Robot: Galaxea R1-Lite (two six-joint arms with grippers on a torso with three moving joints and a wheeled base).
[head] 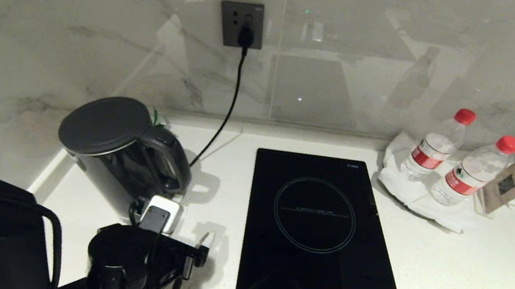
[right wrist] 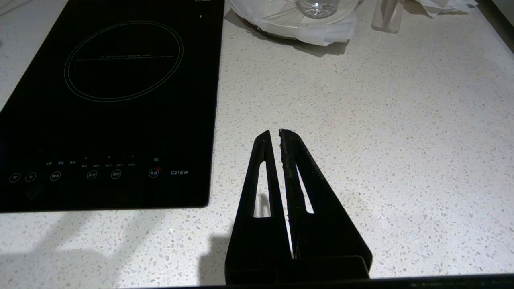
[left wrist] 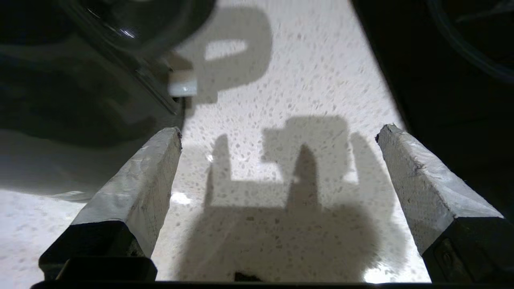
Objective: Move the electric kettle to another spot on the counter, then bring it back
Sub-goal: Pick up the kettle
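Hovering at lower left, my left gripper point(left wrist: 281, 136) gapes wide beside the electric kettle point(head: 118, 157), lining up its handle.

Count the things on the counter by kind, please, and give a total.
Electric kettle: 1
Induction hob: 1
Red-capped water bottles: 2
Brown paper packet: 1
White cloth under the bottles: 1
Total: 6
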